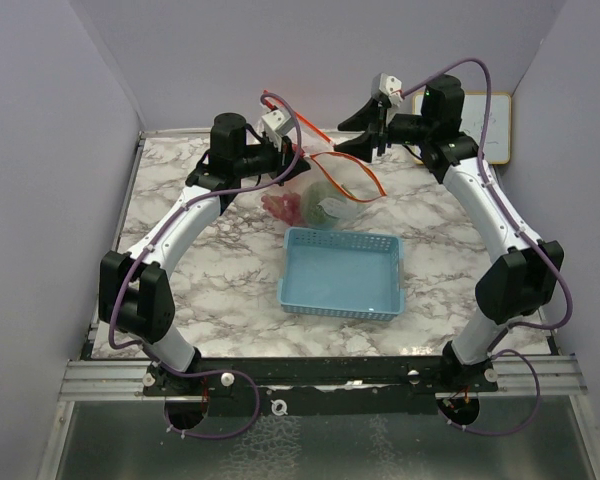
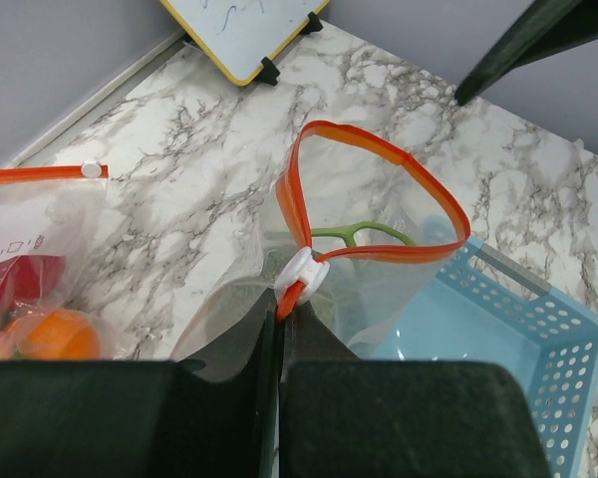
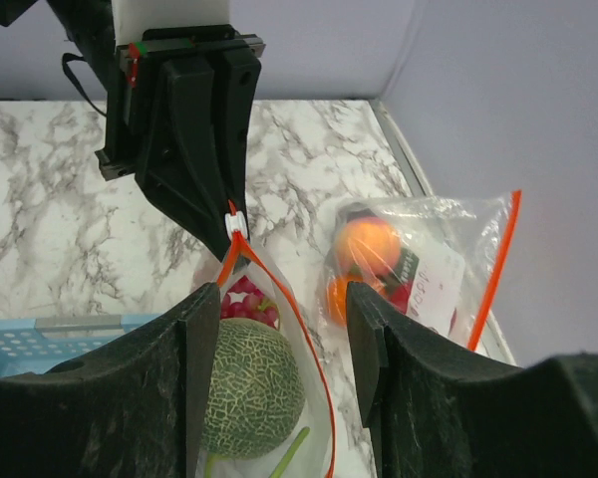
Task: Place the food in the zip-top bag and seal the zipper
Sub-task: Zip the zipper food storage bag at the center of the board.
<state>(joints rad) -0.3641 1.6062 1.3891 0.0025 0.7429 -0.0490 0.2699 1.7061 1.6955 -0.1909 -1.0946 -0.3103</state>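
The zip-top bag (image 1: 346,208) stands open on the marble. Its orange zipper rim (image 2: 384,151) forms a wide loop. Inside lie a green netted melon (image 3: 249,383) and red grapes (image 3: 247,302). My left gripper (image 2: 279,344) is shut on the zipper strip just below the white slider (image 2: 304,271), at the bag's end. My right gripper (image 3: 284,309) hangs open above the bag's mouth, holding nothing; from above it (image 1: 365,132) sits right of the left gripper (image 1: 296,148). A second clear bag (image 3: 419,269) holds an orange (image 3: 369,244) and red fruit.
The light-blue basket (image 1: 342,272) sits just in front of the bag, nothing in it. A small whiteboard (image 1: 485,125) leans at the back right corner. The second bag lies near the back wall behind the left gripper.
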